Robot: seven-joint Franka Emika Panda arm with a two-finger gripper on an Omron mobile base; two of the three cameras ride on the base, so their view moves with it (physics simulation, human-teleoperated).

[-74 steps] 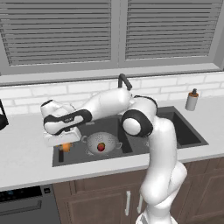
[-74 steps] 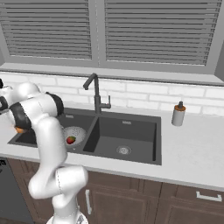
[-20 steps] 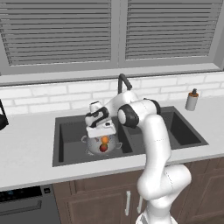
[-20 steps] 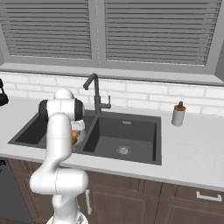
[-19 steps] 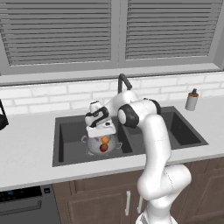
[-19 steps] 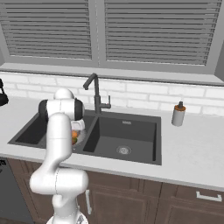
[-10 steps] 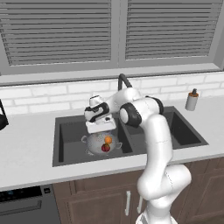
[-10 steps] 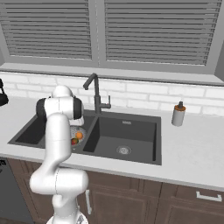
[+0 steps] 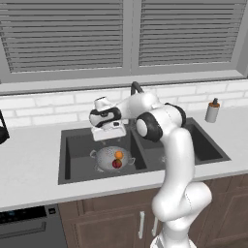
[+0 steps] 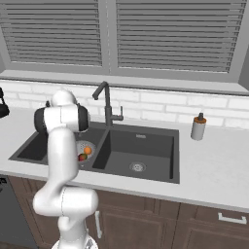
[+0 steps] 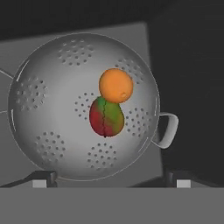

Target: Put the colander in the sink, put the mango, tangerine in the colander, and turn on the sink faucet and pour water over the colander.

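Note:
The silvery colander [image 9: 102, 160] sits in the left basin of the dark sink [image 9: 72, 147]. Inside it the orange tangerine [image 9: 118, 154] rests against the dark red mango [image 9: 116, 164]. My gripper [image 9: 109, 134] hangs open just above the colander, holding nothing. In the hand view I look straight down on the colander [image 11: 43, 109], with the tangerine [image 11: 116, 85] touching the mango [image 11: 106, 117] and my gripper [image 11: 111, 177] spread wide around them. The gooseneck sink faucet [image 10: 104, 104] stands behind the divider. No water runs. The arm hides part of the colander [image 10: 86, 146] in the right base view.
A soap dispenser bottle [image 9: 211, 110] stands on the counter right of the sink. The right basin [image 10: 141, 151] holds nothing but its drain. A dark appliance [image 9: 2, 133] sits at the far left of the counter. A window sill runs behind the faucet.
My hand has risen out of the colander, leaving the tangerine beside the mango. Several seconds ago the arm was over the left counter and the colander held the mango alone.

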